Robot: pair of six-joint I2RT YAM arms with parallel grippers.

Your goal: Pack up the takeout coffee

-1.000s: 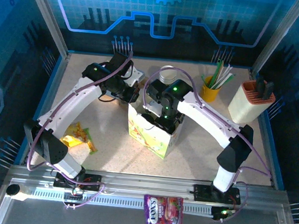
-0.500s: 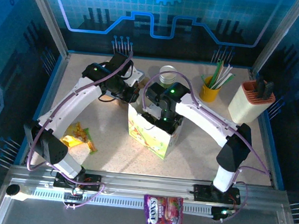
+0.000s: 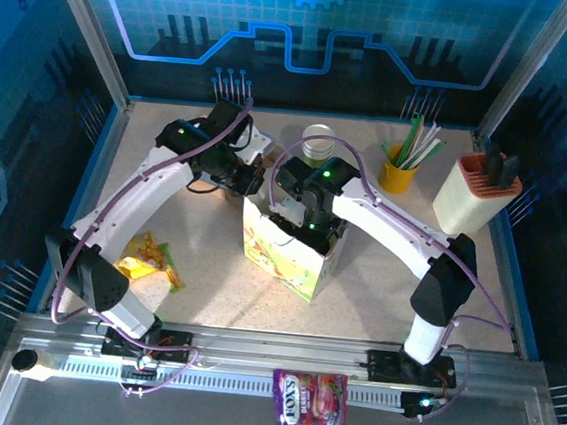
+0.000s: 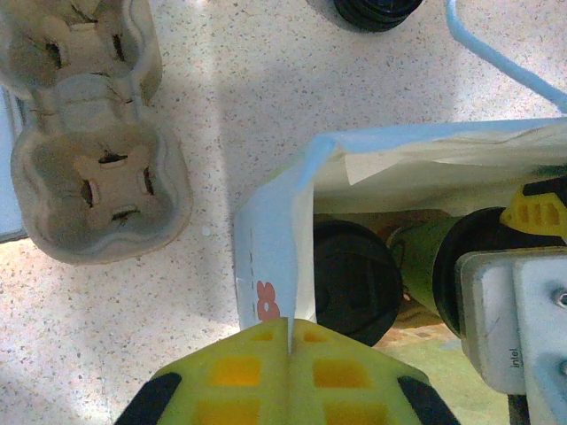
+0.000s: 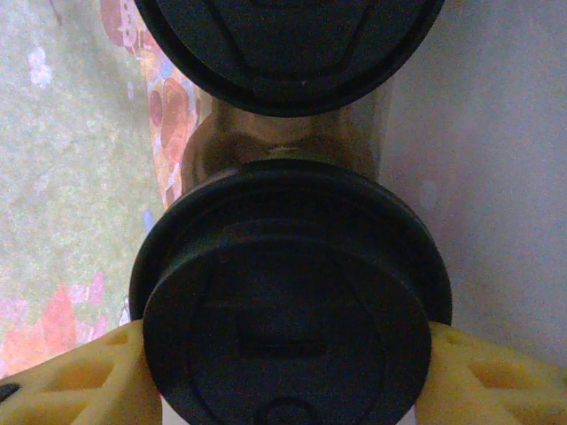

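Observation:
The white flower-printed paper bag point(image 3: 291, 258) stands open mid-table. My left gripper point(image 4: 290, 323) point(image 3: 256, 187) is shut on the bag's rim point(image 4: 297, 212), pinching the paper edge between its yellow pads. Inside the bag stands one coffee cup, its black lid point(image 4: 350, 279) point(image 5: 288, 44) facing up. My right gripper point(image 3: 312, 230) point(image 5: 288, 372) reaches down into the bag and is shut on the second coffee cup. That cup's black lid point(image 5: 288, 301) sits between the yellow fingers point(image 5: 80, 376). Its green side point(image 4: 425, 266) shows beside the first cup.
A cardboard cup carrier point(image 4: 89, 168) lies left of the bag. A white-rimmed round cup point(image 3: 318, 140) stands behind the bag. A yellow cup of straws point(image 3: 400, 171) and a cream holder point(image 3: 471, 195) stand back right. Candy wrappers point(image 3: 150, 260) lie left; a sweets packet point(image 3: 310, 403) lies on the front rail.
My right wrist has sunk slightly lower into the bag with the cup, uncovering more of the round cup behind. The left arm holds still on the rim.

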